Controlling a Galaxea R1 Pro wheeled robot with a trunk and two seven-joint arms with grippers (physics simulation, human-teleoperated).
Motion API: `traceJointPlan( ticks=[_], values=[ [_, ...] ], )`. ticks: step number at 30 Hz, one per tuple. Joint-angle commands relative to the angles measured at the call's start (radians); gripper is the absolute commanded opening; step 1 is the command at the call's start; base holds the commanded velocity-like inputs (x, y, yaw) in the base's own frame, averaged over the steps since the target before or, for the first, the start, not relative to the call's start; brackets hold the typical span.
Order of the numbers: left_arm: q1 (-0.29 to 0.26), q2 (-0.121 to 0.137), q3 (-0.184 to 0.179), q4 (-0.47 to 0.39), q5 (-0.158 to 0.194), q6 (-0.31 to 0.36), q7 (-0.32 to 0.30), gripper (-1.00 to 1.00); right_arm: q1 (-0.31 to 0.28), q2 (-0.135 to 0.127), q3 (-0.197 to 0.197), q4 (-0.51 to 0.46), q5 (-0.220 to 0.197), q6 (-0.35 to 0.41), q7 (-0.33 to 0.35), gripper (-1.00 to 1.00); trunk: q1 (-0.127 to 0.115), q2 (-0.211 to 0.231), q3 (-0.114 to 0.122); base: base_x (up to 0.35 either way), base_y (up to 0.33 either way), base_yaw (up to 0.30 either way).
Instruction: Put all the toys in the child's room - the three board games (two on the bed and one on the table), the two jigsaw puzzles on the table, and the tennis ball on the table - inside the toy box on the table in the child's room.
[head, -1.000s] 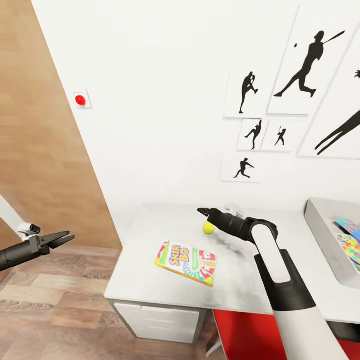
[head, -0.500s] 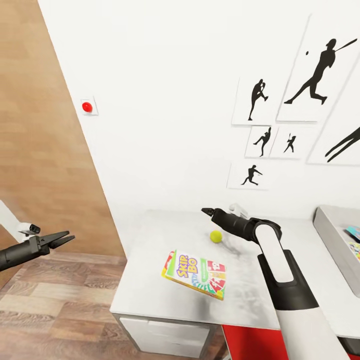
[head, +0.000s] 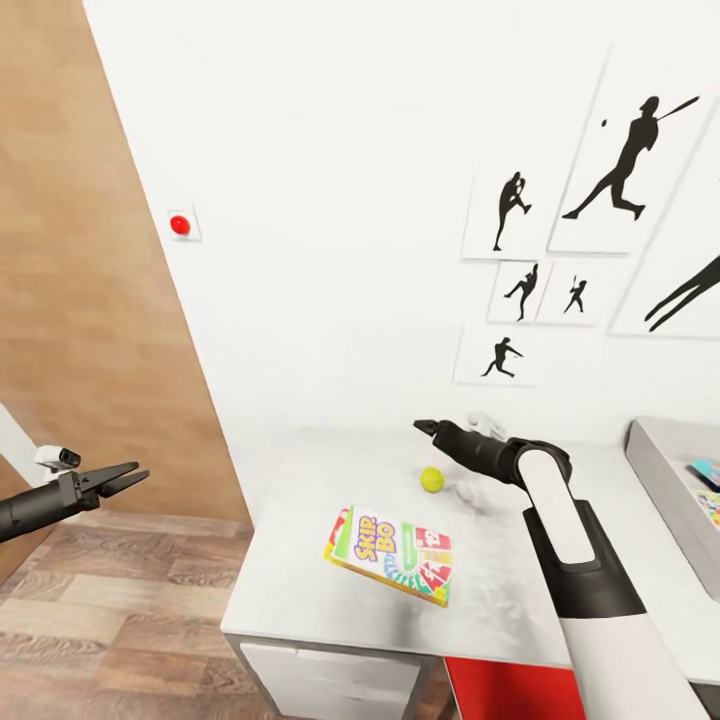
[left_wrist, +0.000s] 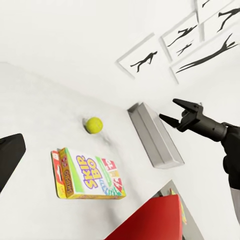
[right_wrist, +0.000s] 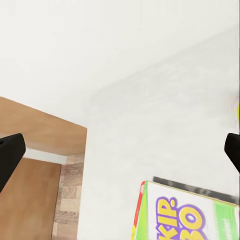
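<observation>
The SKIP-BO board game (head: 392, 556) lies flat on the pale grey table (head: 300, 570), near its front. Behind it rests the tennis ball (head: 432, 480). My right gripper (head: 426, 428) hovers open high above the table, on the near side of the ball, away from the wall, holding nothing. In the right wrist view its fingertips (right_wrist: 10, 152) stand wide apart above the SKIP-BO board game (right_wrist: 185, 215). My left gripper (head: 125, 476) hangs open over the floor, left of the table. The grey toy box (head: 655, 470) sits at the table's right end, with colourful flat pieces (head: 710, 500) inside. The left wrist view takes in the ball (left_wrist: 93, 124), the game (left_wrist: 90, 174), the toy box (left_wrist: 152, 135) and the right gripper (left_wrist: 176, 111).
A white wall with black baseball silhouette prints (head: 610, 170) and a red button (head: 180, 225) rises right behind the table. A wooden panel (head: 90, 300) stands at the left over wood flooring. Something red (head: 500, 690) sits under the table's front edge, beside white drawers (head: 330, 685).
The whole view has shifted, so the camera moved. Against the game box, my right gripper has lifted away from the ball. The ball and box have stayed put.
</observation>
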Motion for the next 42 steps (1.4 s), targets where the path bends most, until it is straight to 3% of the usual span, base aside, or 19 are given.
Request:
traceJointPlan(
  ticks=[1, 13, 20, 34, 42],
  values=[
    [-0.001, 0.000, 0.000, 0.000, 0.000, 0.011, -0.004, 1.00, -0.001, -0.002, 0.001, 0.001, -0.010, 0.001, -0.018, 1.00, 0.001, -0.002, 0.000, 0.001, 0.001, 0.000],
    [-0.001, 0.000, -0.001, 0.000, 0.000, 0.011, -0.004, 1.00, -0.002, -0.001, 0.006, 0.057, -0.013, 0.053, -0.211, 1.00, 0.001, -0.002, 0.019, 0.000, 0.000, 0.001],
    [-0.001, -0.001, -0.001, 0.000, -0.001, 0.011, -0.004, 1.00, -0.017, -0.004, -0.001, 0.167, -0.013, 0.077, -0.301, 1.00, 0.001, -0.002, 0.025, 0.000, 0.000, 0.007],
    [-0.001, -0.001, -0.001, 0.000, -0.002, 0.011, -0.004, 1.00, -0.054, -0.002, 0.003, 0.312, -0.012, 0.125, -0.433, 1.00, 0.001, -0.002, 0.026, 0.000, 0.000, 0.000],
    [-0.001, -0.001, -0.001, 0.000, -0.002, 0.011, -0.004, 1.00, -0.056, -0.002, 0.003, 0.335, -0.012, 0.133, -0.441, 1.00, 0.001, -0.002, 0.026, 0.000, 0.000, 0.000]
  ],
)
